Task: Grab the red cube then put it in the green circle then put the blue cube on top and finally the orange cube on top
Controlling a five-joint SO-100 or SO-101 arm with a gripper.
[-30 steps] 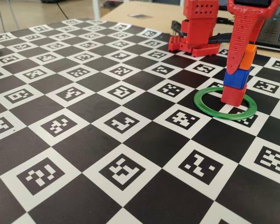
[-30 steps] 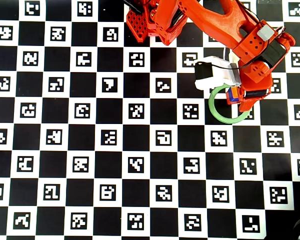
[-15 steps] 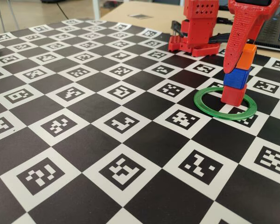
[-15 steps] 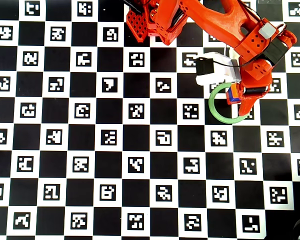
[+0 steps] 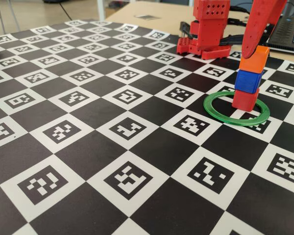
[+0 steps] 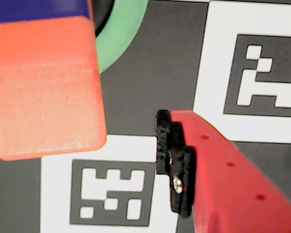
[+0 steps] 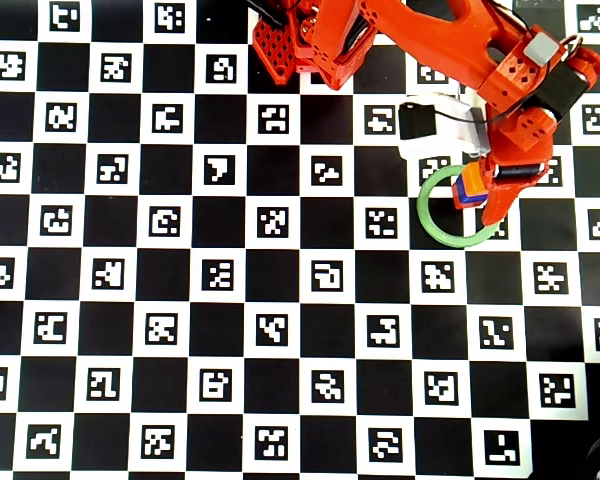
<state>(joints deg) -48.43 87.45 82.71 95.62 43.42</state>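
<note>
Where the checkered mat (image 5: 88,147) meets the far right of the fixed view, we see three small matte plastic cubes stacked in one upright column: the red cube (image 5: 245,99) at the bottom, the blue cube (image 5: 248,81) on it, and the orange cube (image 5: 254,60) on top. Their edges are slightly rounded, and the orange one sits a little skewed to the right of the blue one beneath it. The column's long axis runs straight up from the mat. The red cube stands inside the green circle (image 5: 220,115), a thin flat ridged ring, toward its far right side rather than at its centre. In the overhead view the stack appears at the ring's upper right inner edge, with the orange cube (image 7: 470,184) partly covered by the arm. Our gripper (image 7: 483,190) hangs over the stack with its jaws spread; in the wrist view the orange cube (image 6: 43,87) sits apart from the one red finger (image 6: 223,179) with its black pad, a clear gap of mat between them, so the cube is released.
</note>
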